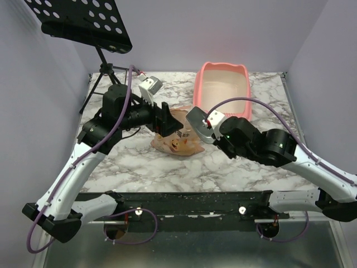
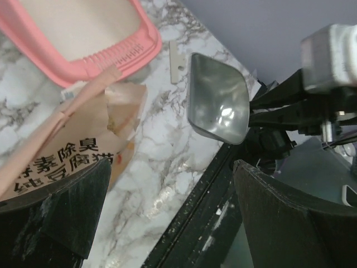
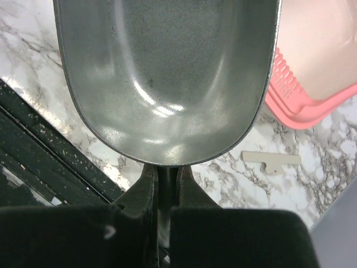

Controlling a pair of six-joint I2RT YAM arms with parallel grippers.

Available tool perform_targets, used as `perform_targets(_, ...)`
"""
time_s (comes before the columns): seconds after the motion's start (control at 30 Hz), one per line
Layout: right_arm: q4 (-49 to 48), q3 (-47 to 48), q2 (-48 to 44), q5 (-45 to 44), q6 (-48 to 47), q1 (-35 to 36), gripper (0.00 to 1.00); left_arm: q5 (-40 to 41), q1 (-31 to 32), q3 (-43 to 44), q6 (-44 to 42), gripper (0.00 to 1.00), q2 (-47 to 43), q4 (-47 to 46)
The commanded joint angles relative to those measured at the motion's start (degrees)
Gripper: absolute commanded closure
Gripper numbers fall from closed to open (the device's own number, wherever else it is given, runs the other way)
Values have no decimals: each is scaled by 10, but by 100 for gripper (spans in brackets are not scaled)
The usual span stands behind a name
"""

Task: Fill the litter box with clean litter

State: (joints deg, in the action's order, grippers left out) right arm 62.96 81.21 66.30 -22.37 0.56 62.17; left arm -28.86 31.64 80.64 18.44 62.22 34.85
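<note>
Jaws of the right gripper are being pressed together on the thin handle of the metal scoop, which is being held out ahead of the fingers with its hollow bowl turned toward the wrist camera. Beyond the scoop's bowl and off to its right, the litter box is being supported by the marble table, with its pale inside turned up. In the right wrist view its ribbed pink rim is being partly covered by the scoop's edge, and whether the two are touching cannot be told. A small pale flat strip is being shown on the table just beside the near rim of the box, to the right of the scoop's handle. Jaws of the left gripper are being held spread wide. An orange-tan printed bag is being shown directly below and ahead of these fingers, with its torn, crumpled top lying at the left finger in the left wrist view; contact between finger and paper cannot be confirmed. Seen from the left gripper, the scoop is being presented just past the bag's open end, and the box is located beyond both.
</note>
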Motion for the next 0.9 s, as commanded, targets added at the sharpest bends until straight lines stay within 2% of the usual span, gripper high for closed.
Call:
perform_targets(0.0, -22, 22, -11, 20, -62, 20, 99, -50, -5, 4, 32, 1, 0, 2)
perform_targets(0.03, -21, 22, -6, 18, -64, 24, 99, -58, -5, 14, 24, 1, 10, 13)
perform_targets(0.13, -22, 21, 8, 15, -71, 39, 100, -87, -4, -7, 50, 1, 1, -39)
perform_targets(0.27, -29, 31, 23, -1, -76, 48, 100, -81, -4, 7, 55, 1, 15, -14)
perform_targets(0.4, -37, 50, 42, 6, -80, 55, 100, -106, -3, -8, 66, 1, 22, -11)
perform_targets(0.67, -45, 69, 62, 5, -88, 66, 100, -92, 1, -29, 42, 2, 12, 4)
perform_targets(0.73, -43, 76, 70, 7, -88, 69, 100, -87, 1, -29, 42, 13, 13, 1)
perform_targets(0.77, -42, 78, 73, 6, -88, 71, 100, -86, 1, -27, 38, 21, 16, 7)
perform_targets(0.87, -35, 85, 79, 0, -86, 78, 100, -82, 1, -27, 35, 57, 23, 7)
